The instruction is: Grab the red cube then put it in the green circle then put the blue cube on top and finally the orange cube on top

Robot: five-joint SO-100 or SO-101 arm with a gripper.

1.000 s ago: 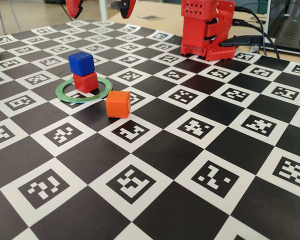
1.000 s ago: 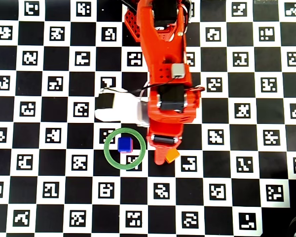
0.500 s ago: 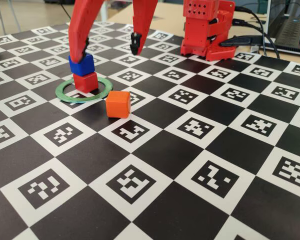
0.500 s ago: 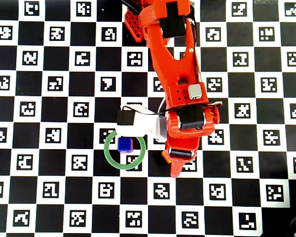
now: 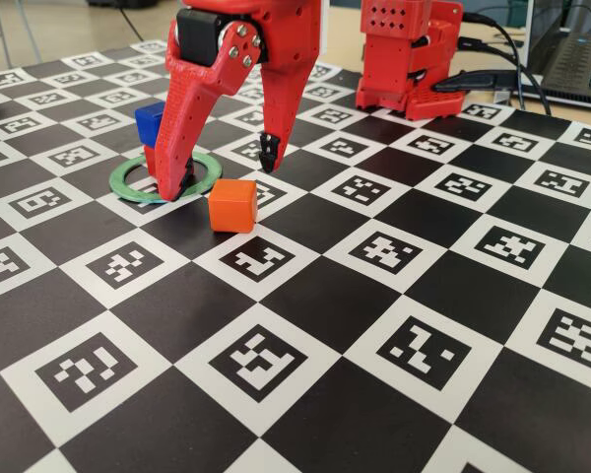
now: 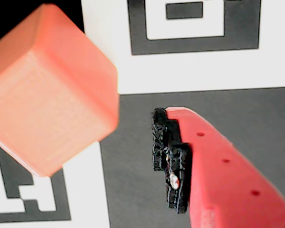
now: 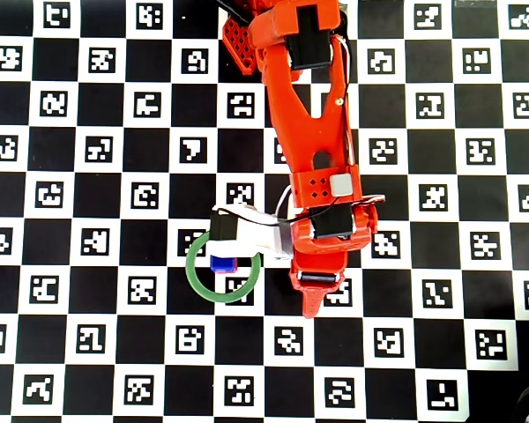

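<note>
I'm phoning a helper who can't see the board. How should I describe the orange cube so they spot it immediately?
In the fixed view, find the green circle on the checkered marker board, where the blue cube sits stacked on the red cube. The orange cube lies just outside that ring, nearer the camera, alone on the board, brighter than the red cube.

No legible text, brand names, numbers or labels. Only printed black-and-white square fiducial marker patterns on the white squares of the checkerboard mat (image 5: 394, 296), not readable as characters. Plain faces on the orange cube (image 5: 232, 205).

Robotics lab, marker-printed board (image 5: 394, 296) (laptop (image 5: 576, 54) behind)
</note>
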